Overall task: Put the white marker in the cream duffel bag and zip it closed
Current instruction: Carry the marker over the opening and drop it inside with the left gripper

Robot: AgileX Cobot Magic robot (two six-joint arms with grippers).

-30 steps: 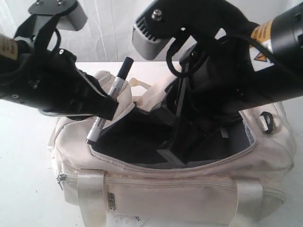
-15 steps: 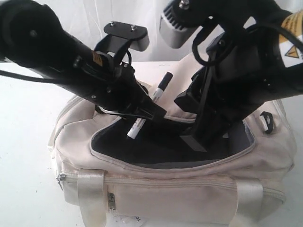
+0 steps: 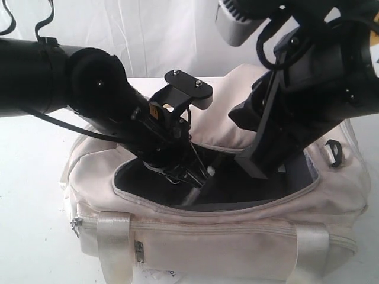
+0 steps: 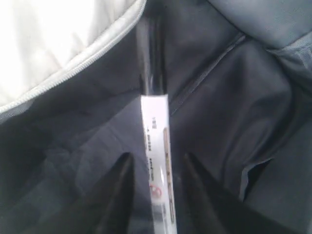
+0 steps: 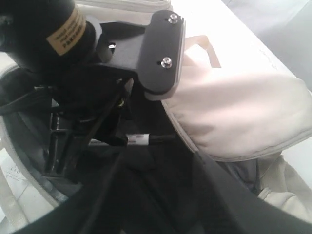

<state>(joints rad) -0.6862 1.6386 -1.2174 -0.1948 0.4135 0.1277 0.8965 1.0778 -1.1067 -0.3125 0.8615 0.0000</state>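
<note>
Close views, apparently sharing bag [image 3: 225,236]

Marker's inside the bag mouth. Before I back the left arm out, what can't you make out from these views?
1. The white marker, barrel end: cut off by the left wrist view's edge, blurred just below the left gripper's fingers in the exterior view. Resting on the lining or not: unclear.
2. The right gripper, jaws: dark against the lining in the right wrist view, edge-on in the exterior view. Gripping the cream duffel bag or not: unclear.
</note>
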